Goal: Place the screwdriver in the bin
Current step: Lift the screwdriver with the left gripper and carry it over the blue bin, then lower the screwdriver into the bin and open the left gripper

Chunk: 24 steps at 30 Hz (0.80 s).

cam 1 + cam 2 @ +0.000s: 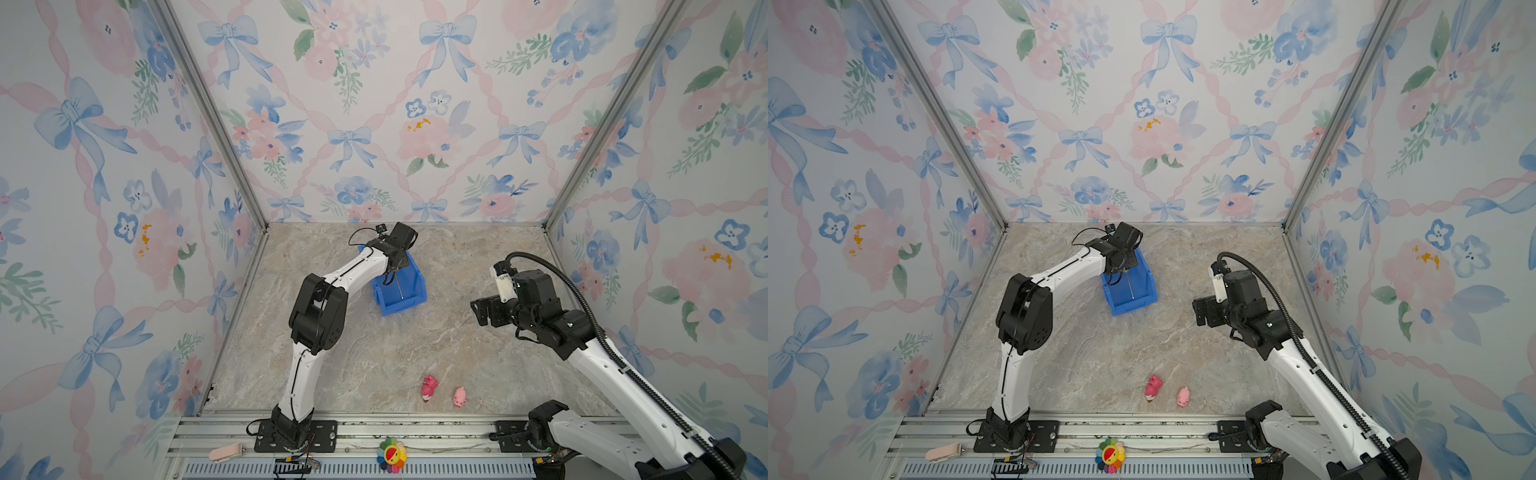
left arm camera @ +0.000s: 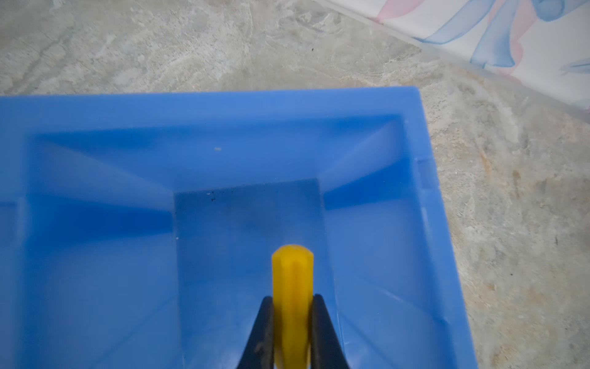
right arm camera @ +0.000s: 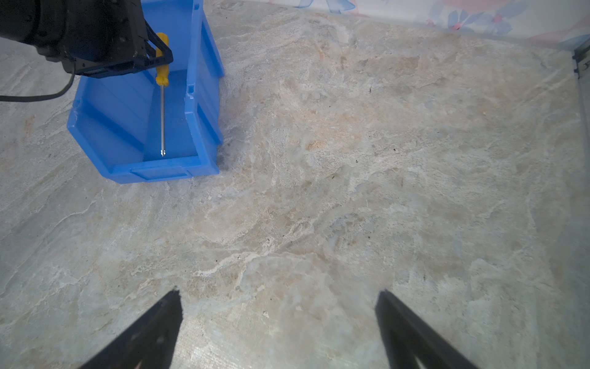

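Left gripper (image 2: 292,306) clamps the screwdriver (image 3: 162,80) by its faceted yellow plastic handle, thin silver shaft roughly level, tip toward the near end inside the bin (image 3: 105,127), just above or at its floor. Bin is smooth blue plastic, rectangular, on the mottled stone-look tabletop (image 3: 351,159). Right gripper (image 3: 277,329) gapes wide, holding nothing.

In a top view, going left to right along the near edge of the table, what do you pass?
Left arm's base → red-pink toy → pale pink toy → right arm's base.
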Available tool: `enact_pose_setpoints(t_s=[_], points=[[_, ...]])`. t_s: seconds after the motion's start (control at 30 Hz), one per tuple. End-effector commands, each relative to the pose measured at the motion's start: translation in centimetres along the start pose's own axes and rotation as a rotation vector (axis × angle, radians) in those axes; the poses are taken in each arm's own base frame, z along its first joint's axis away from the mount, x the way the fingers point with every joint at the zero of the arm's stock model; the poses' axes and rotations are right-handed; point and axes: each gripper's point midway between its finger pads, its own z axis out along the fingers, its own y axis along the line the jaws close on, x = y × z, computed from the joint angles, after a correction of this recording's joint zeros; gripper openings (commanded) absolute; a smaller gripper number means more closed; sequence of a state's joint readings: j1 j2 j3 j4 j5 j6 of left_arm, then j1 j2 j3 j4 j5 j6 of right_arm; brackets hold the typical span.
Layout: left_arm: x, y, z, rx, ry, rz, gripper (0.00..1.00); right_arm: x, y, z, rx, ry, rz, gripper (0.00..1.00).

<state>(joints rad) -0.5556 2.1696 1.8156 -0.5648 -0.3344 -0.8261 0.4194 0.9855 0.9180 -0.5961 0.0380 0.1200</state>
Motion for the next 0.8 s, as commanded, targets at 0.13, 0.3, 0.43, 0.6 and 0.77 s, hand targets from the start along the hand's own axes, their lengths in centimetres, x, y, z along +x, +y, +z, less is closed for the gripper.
enact_pose_setpoints(t_s=[0.13,0.3,0.43,0.6,0.77], points=[[0.5,0.1,1.4,-0.046,-0.012,0.014,0.0,-0.4,-0.3,-0.8,0.012,-0.016,0.01,0.97],[1.1,0.5,2.4,-0.066,-0.002,0.001,0.0,-0.6,-0.3,-0.8,0.01,-0.021,0.006,0.97],[1.6,0.4,2.9,-0.065,0.013,-0.01,0.07,-0.7,-0.4,-0.8,0.013,-0.024,0.001,0.97],[1.6,0.5,3.0,-0.066,0.014,-0.023,0.22,-1.2,-0.7,-1.2,0.02,-0.039,-0.004,0.97],[0.8,0.1,2.1,-0.052,-0.005,-0.026,0.33,-1.6,-0.9,-1.7,0.031,-0.053,-0.009,0.97]])
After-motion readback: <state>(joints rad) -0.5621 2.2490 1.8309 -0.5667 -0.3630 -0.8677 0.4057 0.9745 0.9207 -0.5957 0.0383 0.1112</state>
